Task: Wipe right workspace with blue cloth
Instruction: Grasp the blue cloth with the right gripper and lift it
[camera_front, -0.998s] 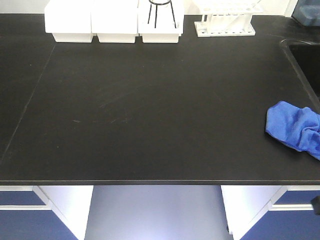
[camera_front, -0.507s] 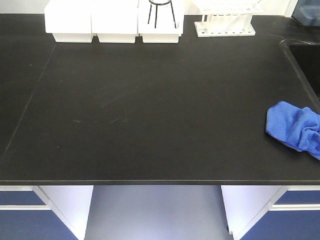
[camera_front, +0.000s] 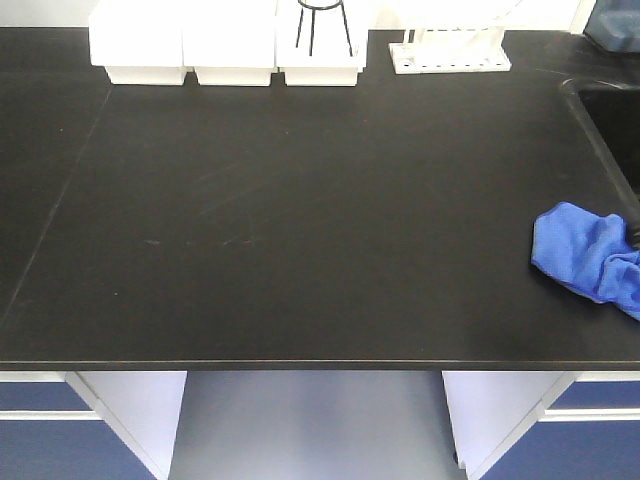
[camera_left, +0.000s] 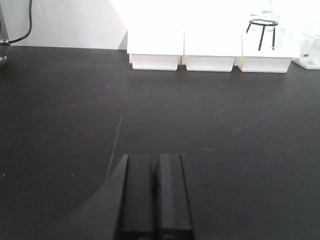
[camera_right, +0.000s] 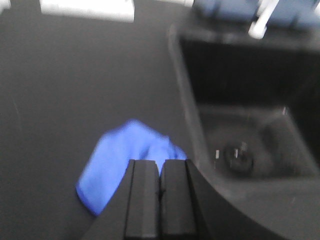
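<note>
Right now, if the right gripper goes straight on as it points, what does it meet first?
Probably the blue cloth, just beyond the shut fingers, sink beside it; depth unclear.

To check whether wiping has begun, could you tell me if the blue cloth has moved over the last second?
No. The blue cloth keeps its spot below the sink rim's near corner, with the same outline throughout.
</note>
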